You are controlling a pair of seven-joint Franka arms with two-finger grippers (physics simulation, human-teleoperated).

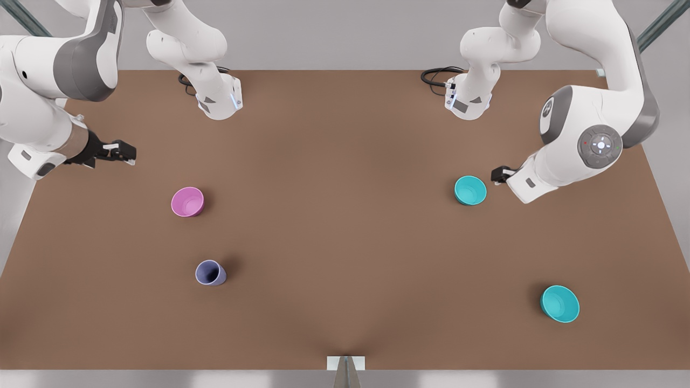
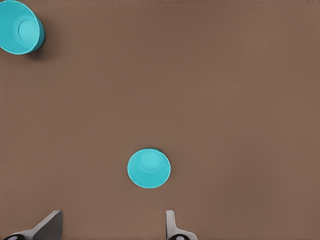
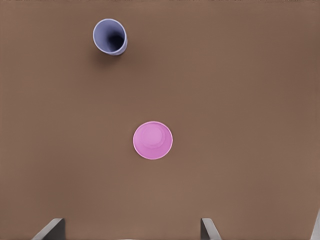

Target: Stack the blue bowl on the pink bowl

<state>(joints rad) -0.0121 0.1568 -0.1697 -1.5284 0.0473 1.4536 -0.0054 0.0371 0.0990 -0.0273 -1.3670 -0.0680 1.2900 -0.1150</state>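
front view: the blue bowl (image 1: 470, 190) sits upright on the brown table (image 1: 345, 226) toward the front view's right, well apart from the pink bowl (image 1: 187, 201) on the front view's left. the left gripper (image 1: 501, 174) hovers just beside the blue bowl, on its right. the right gripper (image 1: 123, 151) waits up and to the left of the pink bowl. a lavender cup (image 1: 210, 272) stands nearer the camera than the pink bowl, and a shallower teal bowl (image 1: 559, 304) lies near the front right.

left wrist view: the blue bowl (image 2: 148, 168) lies just ahead of this gripper, whose fingers (image 2: 172, 226) are spread wide apart. the teal bowl (image 2: 19, 27) is farther off. to grasp well, i judge the arm should descend so one finger goes inside the rim and one outside, then close on the wall.

right wrist view: the pink bowl (image 3: 152, 140) is centred ahead of parted fingers (image 3: 209, 229), with the lavender cup (image 3: 110, 36) beyond it.
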